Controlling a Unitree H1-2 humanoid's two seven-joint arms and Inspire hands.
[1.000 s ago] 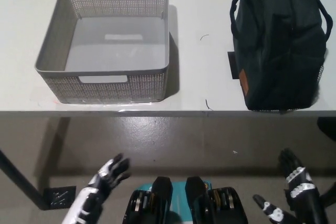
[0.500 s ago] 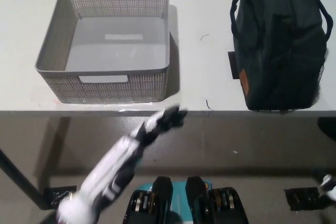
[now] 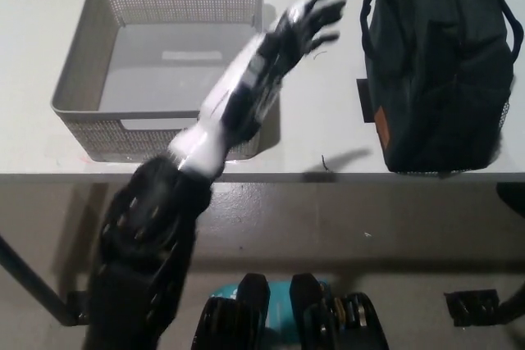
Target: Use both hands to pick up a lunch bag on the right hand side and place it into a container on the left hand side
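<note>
Left hand [image 3: 308,18] newly beside lunch bag [image 3: 439,67]

Lunch bag [image 3: 439,67] was dark, soft-sided, zipped shut, lying flat on the table [image 3: 320,112] at its right end, near the front edge. Straps at both sides, small tan tag low on its left side. Container [image 3: 164,63] was a grey perforated basket with cut-out handles, empty, upright, well apart to the bag's left.
</note>
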